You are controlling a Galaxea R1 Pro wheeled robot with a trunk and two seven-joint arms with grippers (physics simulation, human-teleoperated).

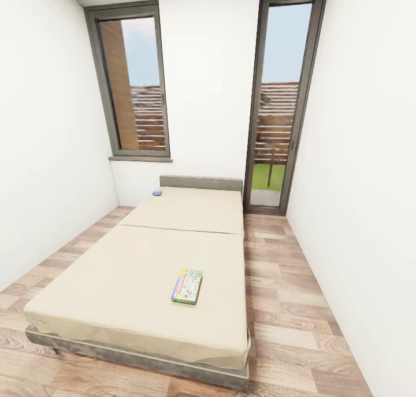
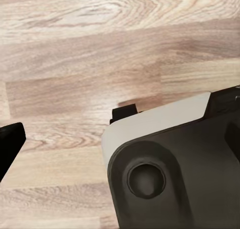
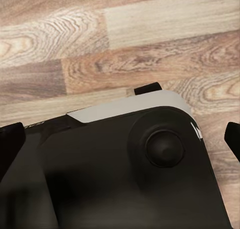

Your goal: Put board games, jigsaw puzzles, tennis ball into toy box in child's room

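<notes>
The bed with a beige mattress and a low grey headboard stands ahead of me. A green board game lies flat on the mattress near its foot, right of centre. A smaller blue board game rests at the far left corner by the headboard. The table, toy box, jigsaw puzzles and tennis ball are out of view. My left gripper and right gripper hang over the wooden floor and my own dark base, with fingertips spread wide and nothing between them.
White walls close in on both sides of the bed. A window is behind the headboard and a tall glass door is at the far right. A strip of wooden floor runs along the bed's right side.
</notes>
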